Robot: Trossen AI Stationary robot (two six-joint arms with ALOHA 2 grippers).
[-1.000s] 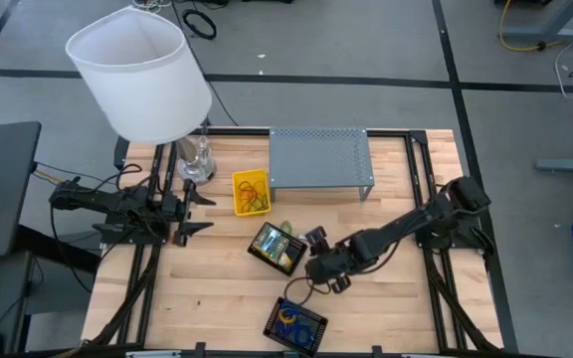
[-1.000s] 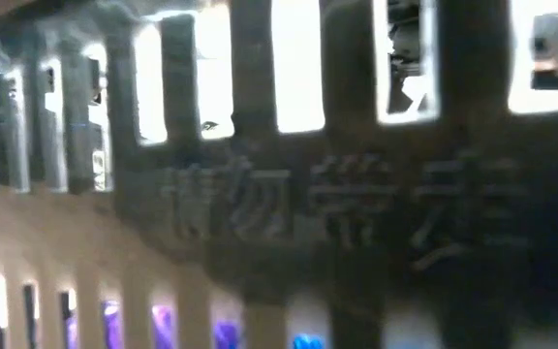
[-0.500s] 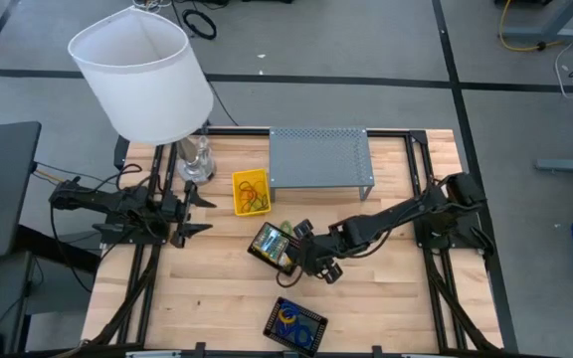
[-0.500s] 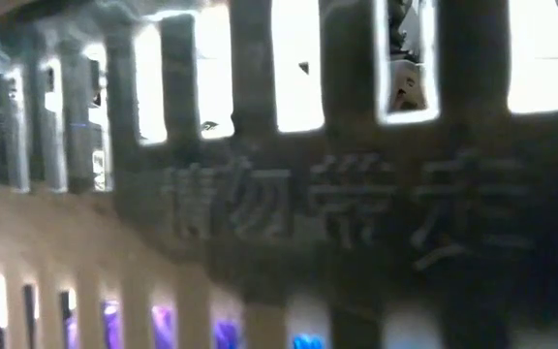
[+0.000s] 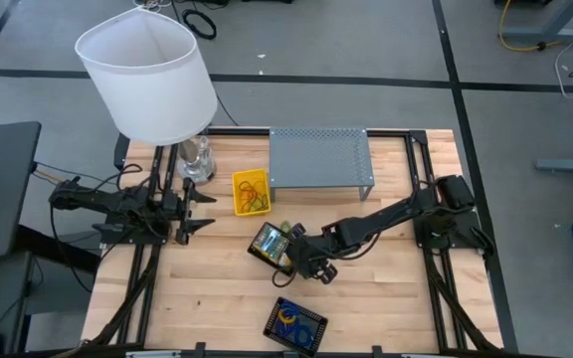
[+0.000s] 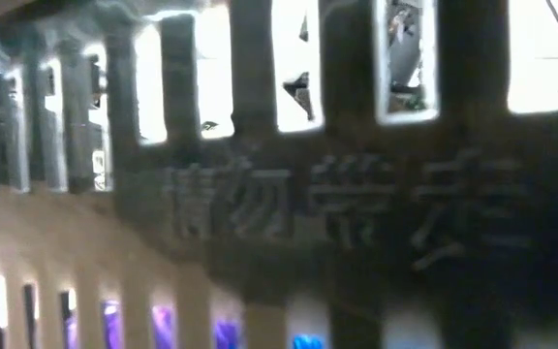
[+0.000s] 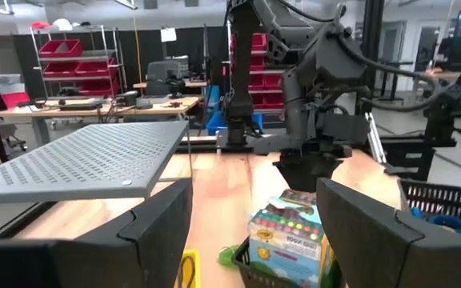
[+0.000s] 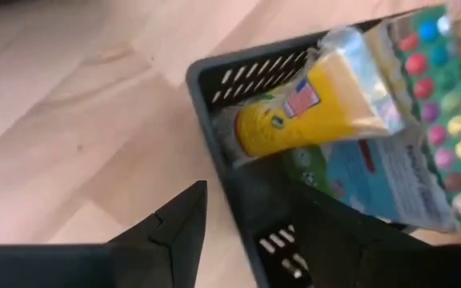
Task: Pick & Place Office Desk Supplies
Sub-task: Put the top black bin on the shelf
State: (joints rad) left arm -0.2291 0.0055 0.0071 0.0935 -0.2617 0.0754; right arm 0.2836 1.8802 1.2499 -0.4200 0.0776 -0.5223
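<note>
The bench [image 5: 217, 288] carries a lamp [image 5: 147, 80] and a grey shelf [image 5: 320, 157]; take the shelf as landmark. In front of it, a little to its left, sits a black basket [image 5: 270, 246] of crayon boxes [image 8: 350, 88]. Over the last second the right tool [image 5: 303, 261] has swung in from further front-right to that basket's near edge — jaws spread, empty, one finger [image 8: 166, 232] outside the wall. That suggests a grab at the basket is coming. The left tool [image 5: 195, 211] waits spread, well left of the shelf — idle. A yellow bin [image 5: 250, 192] of bands stands just left of the shelf.
</note>
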